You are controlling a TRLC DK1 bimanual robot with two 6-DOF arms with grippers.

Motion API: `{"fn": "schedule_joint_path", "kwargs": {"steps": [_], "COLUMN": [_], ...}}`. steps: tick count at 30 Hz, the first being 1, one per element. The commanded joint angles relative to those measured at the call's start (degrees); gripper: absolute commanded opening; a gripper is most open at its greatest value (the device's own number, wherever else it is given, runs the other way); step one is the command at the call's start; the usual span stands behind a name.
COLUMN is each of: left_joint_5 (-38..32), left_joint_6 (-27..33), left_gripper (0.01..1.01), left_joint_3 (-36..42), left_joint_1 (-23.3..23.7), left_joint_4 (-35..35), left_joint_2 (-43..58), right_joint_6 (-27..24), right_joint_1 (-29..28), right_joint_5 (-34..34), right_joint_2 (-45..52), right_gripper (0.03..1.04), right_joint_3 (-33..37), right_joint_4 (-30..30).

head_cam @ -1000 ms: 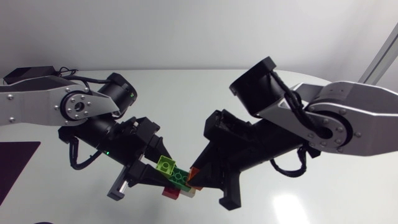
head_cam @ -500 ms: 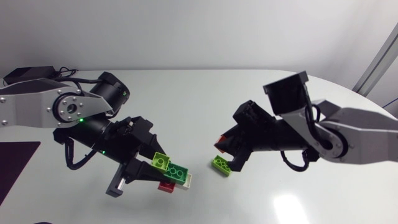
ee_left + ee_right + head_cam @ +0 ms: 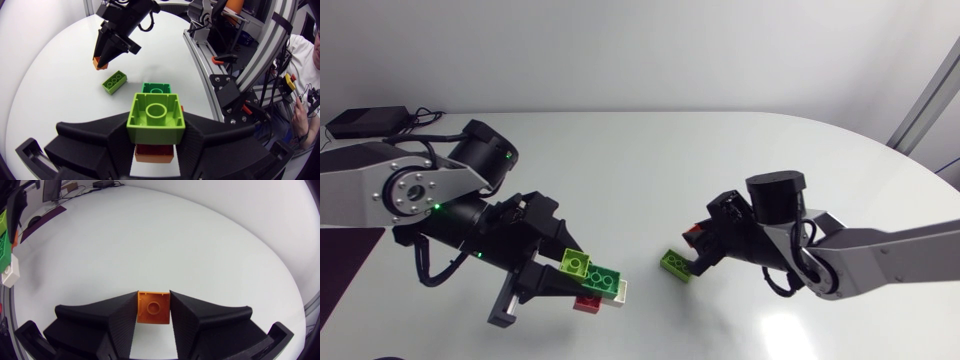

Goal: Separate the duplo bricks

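Right fingers (image 3: 120,316) withdrew gripping orange brick (image 3: 154,307) (left fingers (image 3: 95,145) clamp the brick stack (image 3: 155,117)).

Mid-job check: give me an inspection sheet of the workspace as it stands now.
Surface: white table, no marks seen.
Job's things: brick stack of lime, green, red and white; orange brick; loose lime brick lying on the table between the arms.
Clutter: black box at the far left; dark mat at the left edge.
Grippers: left gripper shut on the brick stack; right gripper shut on the orange brick.
Cables: lead beside the black box.
Surroundings: metal rig frame; person in a white shirt.
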Motion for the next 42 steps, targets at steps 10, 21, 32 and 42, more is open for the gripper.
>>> {"fn": "schedule_joint_path", "kwargs": {"steps": [10, 21, 32, 42], "left_joint_5": [-0.1, -1.6, -1.7, -1.6], "left_joint_6": [-2.6, -3.4, -3.5, -3.9], "left_gripper": [0.275, 0.277, 0.277, 0.279], "left_joint_3": [-2.7, -1.7, 0.4, 2.8], "left_joint_1": [-1.3, -2.8, -6.3, -5.7], "left_joint_4": [0.4, 0.8, 0.3, -0.2], "left_joint_2": [-3.6, -3.1, 0.0, 0.8], "right_joint_6": [3.8, 1.4, -0.3, -3.8], "right_joint_1": [-4.6, -5.3, 5.3, 17.4], "right_joint_5": [0.6, -2.9, -19.8, -21.8], "right_joint_2": [12.3, -5.3, -21.1, -22.0], "right_gripper": [0.28, 0.99, 0.99, 0.99], "right_joint_3": [8.9, 9.6, 15.3, 15.8], "right_joint_4": [-9.3, -19.2, -38.2, -45.1]}}
